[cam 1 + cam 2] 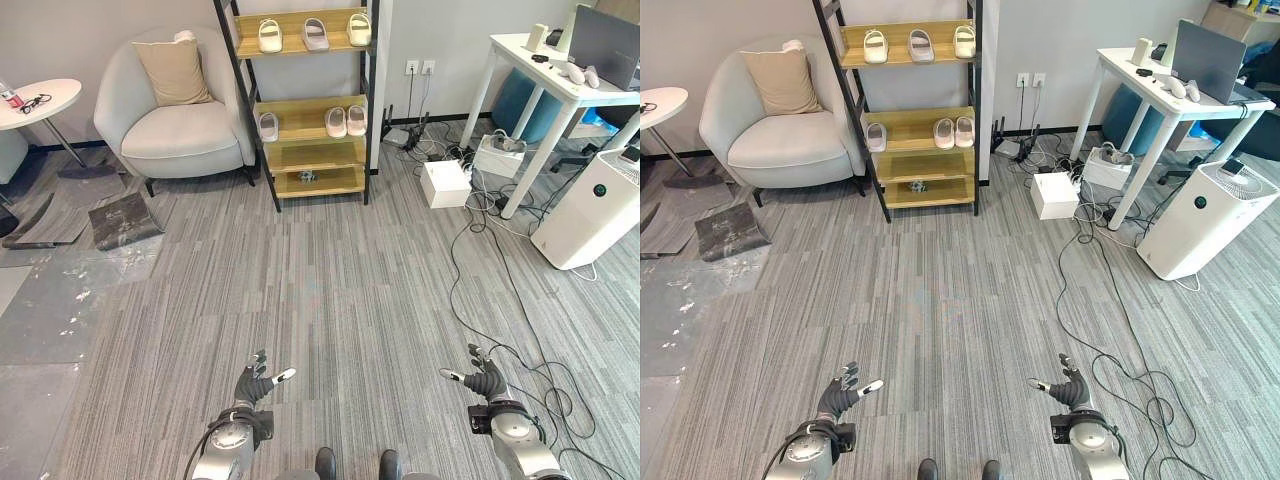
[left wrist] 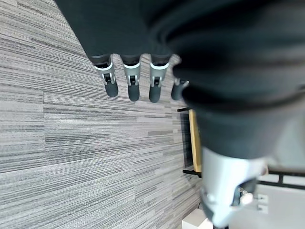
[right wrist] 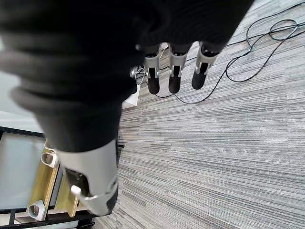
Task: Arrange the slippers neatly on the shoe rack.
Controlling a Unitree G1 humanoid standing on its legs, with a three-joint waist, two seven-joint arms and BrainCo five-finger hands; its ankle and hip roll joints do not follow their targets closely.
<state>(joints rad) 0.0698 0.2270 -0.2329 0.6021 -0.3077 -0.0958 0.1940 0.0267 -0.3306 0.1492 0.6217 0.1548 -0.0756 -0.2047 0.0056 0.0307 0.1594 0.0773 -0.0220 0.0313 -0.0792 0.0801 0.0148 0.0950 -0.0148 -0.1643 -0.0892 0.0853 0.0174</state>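
A grey striped floor (image 1: 330, 300) spreads across the frame. At upper centre stands a wooden rack (image 1: 305, 100); three slippers (image 1: 314, 34) sit on its top shelf and three more on the shelf below. At the bottom, the left hand (image 1: 256, 385) and right hand (image 1: 484, 380) hover, fingers spread and empty.

Head stereo pair angled down toward shoe rack (image 1: 305, 100); wrist cameras close above floor (image 2: 86, 157).
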